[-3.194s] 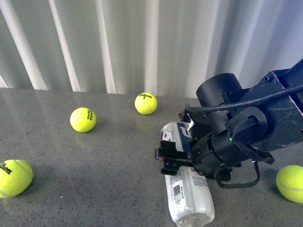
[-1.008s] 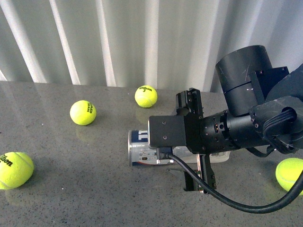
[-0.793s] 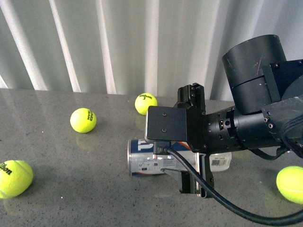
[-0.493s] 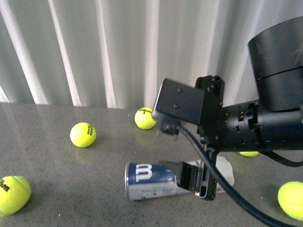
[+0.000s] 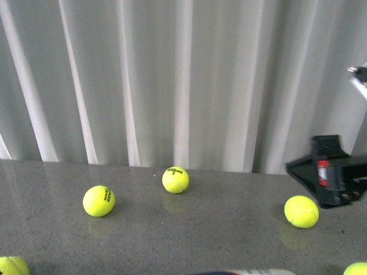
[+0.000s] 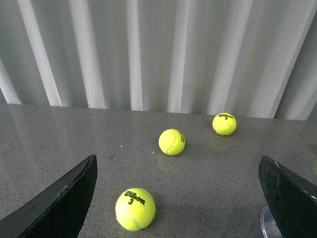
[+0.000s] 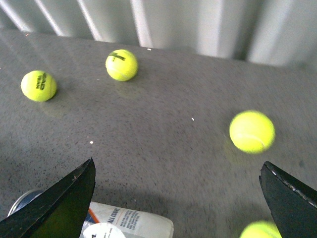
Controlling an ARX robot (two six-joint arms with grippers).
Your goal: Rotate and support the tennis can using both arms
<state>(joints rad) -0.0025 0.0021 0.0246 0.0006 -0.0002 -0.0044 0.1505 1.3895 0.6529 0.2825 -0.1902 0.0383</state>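
You are getting soft, even, rather dim light in every view, with the curtain (image 5: pixel 172 80) a muted grey and its folds clearly visible. The glossy table (image 5: pixel 200 229) is faintly mirroring each tennis ball (image 5: pixel 175 179) beneath it. The right arm (image 5: pixel 330 176) is blurring at the front view's edge, and one ball (image 7: pixel 251 131) is smearing in the right wrist view.

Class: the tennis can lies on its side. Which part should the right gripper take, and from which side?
Probably the tennis can at its labelled mid-body, from above. It lies flat on the table, so its curved sides seem free, while the metal rim end offers only an edge. The right gripper is open.
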